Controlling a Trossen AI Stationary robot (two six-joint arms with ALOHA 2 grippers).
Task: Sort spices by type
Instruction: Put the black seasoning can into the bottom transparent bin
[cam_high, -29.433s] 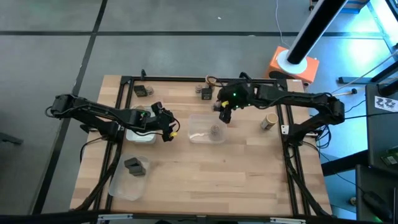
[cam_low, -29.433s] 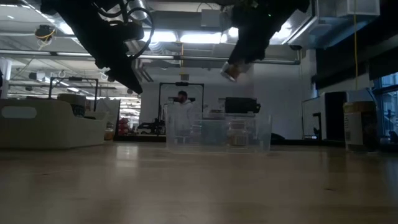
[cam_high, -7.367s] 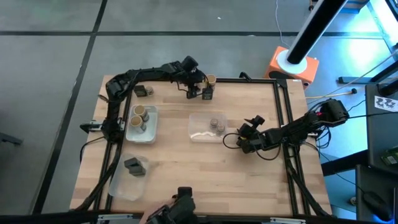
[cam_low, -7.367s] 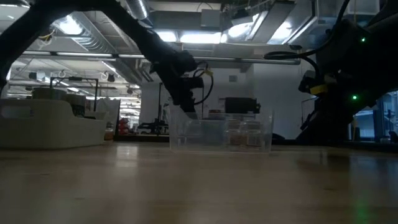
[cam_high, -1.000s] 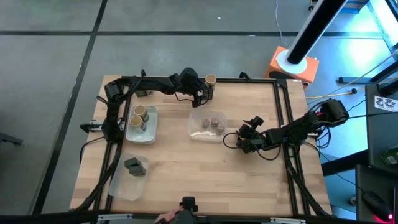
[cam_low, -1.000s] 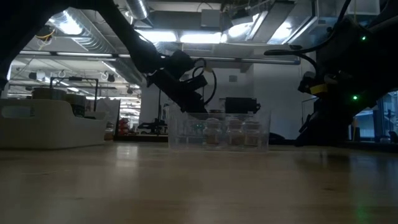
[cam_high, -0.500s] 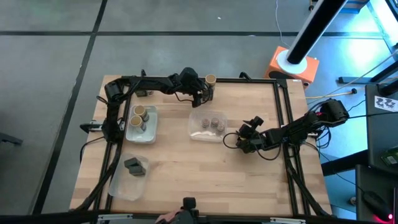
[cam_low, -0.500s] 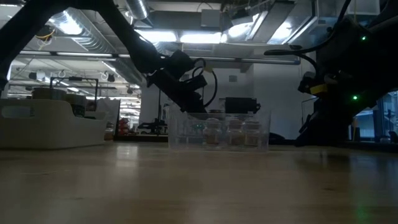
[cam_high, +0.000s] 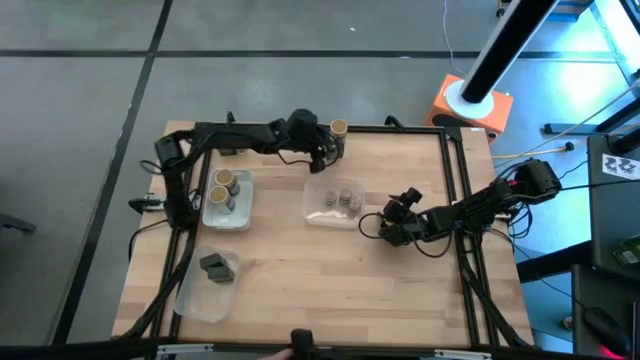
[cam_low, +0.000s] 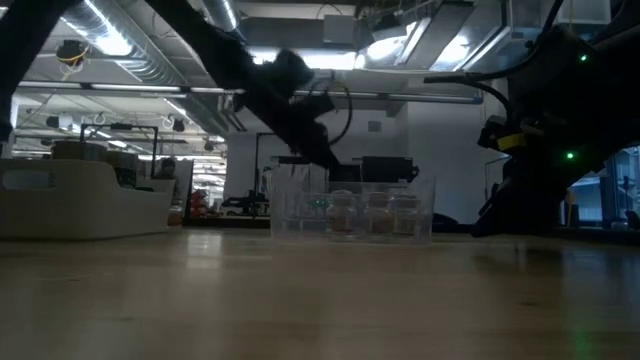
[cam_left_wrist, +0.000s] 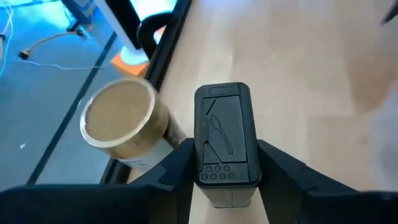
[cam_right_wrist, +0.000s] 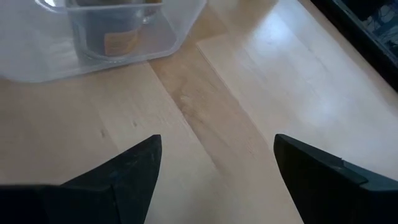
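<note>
1. Packets of dark grey lie in a clear tray at the near left corner of the wooden table, well apart from both arms

2. Right gripper rests low over the table just right of the middle clear tray, its fingers spread wide with nothing between them, bare wood showing there in the right wrist view

3. Squat grey-brown jars sit together inside that middle tray; the low view shows them behind its clear wall

4. Two tan-topped jars stand upright in the left white tray, one just beside the other

5. Left gripper reaches along the far edge of the table, past the middle tray, its fingers drawn in narrow and pressed against both sides of a dark rectangular packet with a spoon mark on its top

6. Another tan-topped jar stands just beside that gripped packet, on the far rim of the table by the black frame; whether the two touch cannot be told

7. Beyond the table's far right corner an orange base sits on the grey floor
</note>
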